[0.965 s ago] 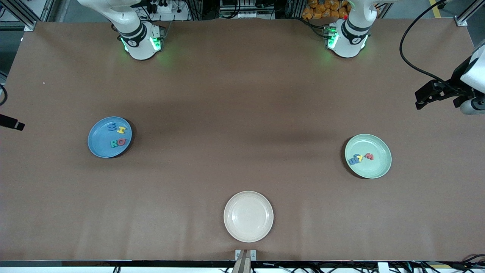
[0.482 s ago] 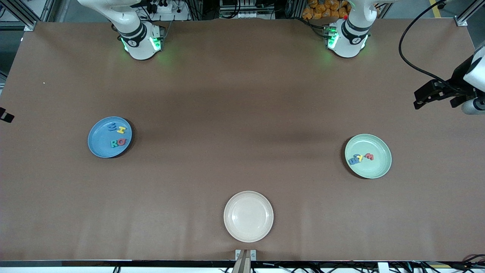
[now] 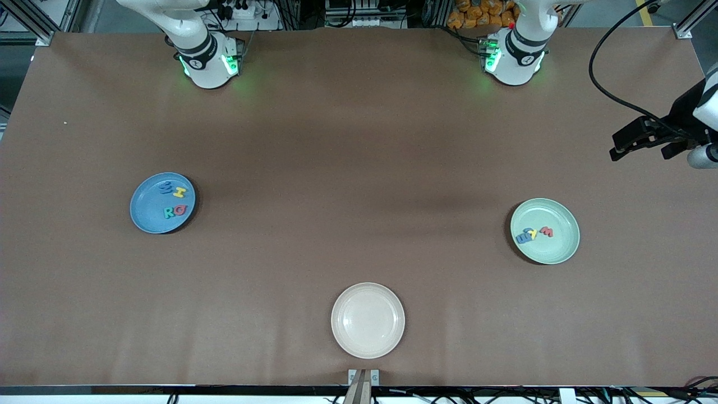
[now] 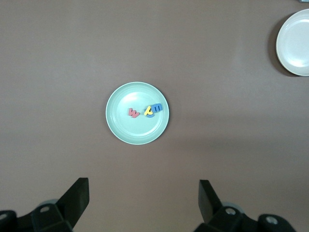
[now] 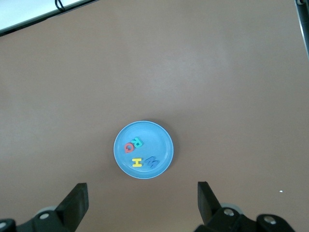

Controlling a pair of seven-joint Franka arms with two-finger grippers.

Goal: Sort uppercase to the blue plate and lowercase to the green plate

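Note:
The blue plate [image 3: 147, 209] [image 5: 157, 139] holds the uppercase letters: blue M [image 3: 165, 188] [image 5: 152, 162], yellow H [image 3: 179, 192] [image 5: 137, 162], green R [image 3: 169, 212] [image 5: 138, 142] and red Q [image 3: 179, 210] [image 5: 129, 146]. On the green plate [image 3: 556, 247] [image 4: 137, 131] lie the lowercase letters: a red one [image 3: 546, 232] [image 4: 133, 113], a yellow one [image 3: 533, 233] [image 4: 149, 111] and blue ones [image 3: 524, 237] [image 4: 157, 108], bunched together. My left gripper [image 4: 143, 187] hangs open and empty high over bare table at the left arm's end. My right gripper [image 5: 142, 190], also open and empty, is high over the table beside the blue plate and outside the front view.
A cream plate [image 3: 367, 320] [image 4: 295, 42] with nothing on it sits near the front camera's edge, midway along the table. A black cable [image 3: 603, 84] loops over the table at the left arm's end. Brown paper covers the table [image 3: 359, 168].
The right gripper has slid out of the front view at the right arm's end. The left hand has drifted slightly toward the table's middle. Plates and letters have not moved.

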